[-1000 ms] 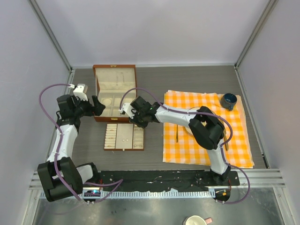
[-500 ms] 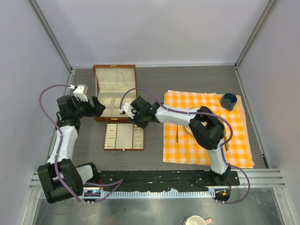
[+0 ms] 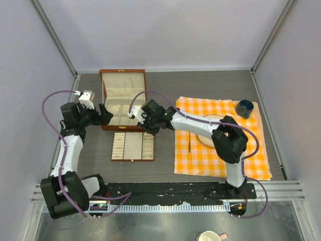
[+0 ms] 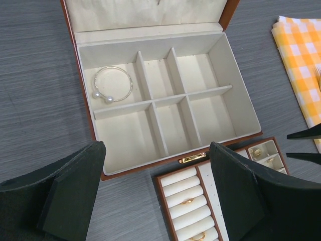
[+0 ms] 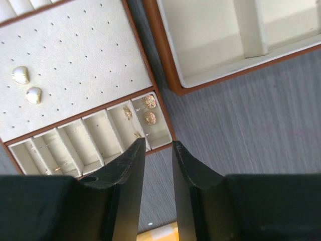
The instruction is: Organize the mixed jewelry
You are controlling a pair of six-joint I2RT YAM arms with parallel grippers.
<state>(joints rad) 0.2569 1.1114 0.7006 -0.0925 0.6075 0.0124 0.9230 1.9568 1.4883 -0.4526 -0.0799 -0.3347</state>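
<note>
A thin silver bracelet (image 4: 113,84) with two pearl ends lies in the far-left compartment of the open brown box (image 3: 123,83). In front of the box lies the insert tray (image 3: 133,153). It holds gold rings (image 4: 186,202) on its rolls, two pearl-like studs (image 5: 21,75) on the perforated pad and two glittery gold studs (image 5: 149,109) in an end slot. My left gripper (image 4: 158,193) stands wide open over the box's front-left corner, holding nothing. My right gripper (image 5: 157,145) hovers over the tray's corner by the gold studs, its jaws a narrow gap apart with nothing between them.
An orange checked cloth (image 3: 220,160) covers the table's right side, with a white plate (image 3: 210,135), gold cutlery (image 3: 189,143) and a dark blue cup (image 3: 246,107) on it. Cage walls stand at the left, right and back.
The right gripper's jaws have parted a little and it has risen slightly; its elbow swung right, uncovering the plate. The left arm has stayed put.
</note>
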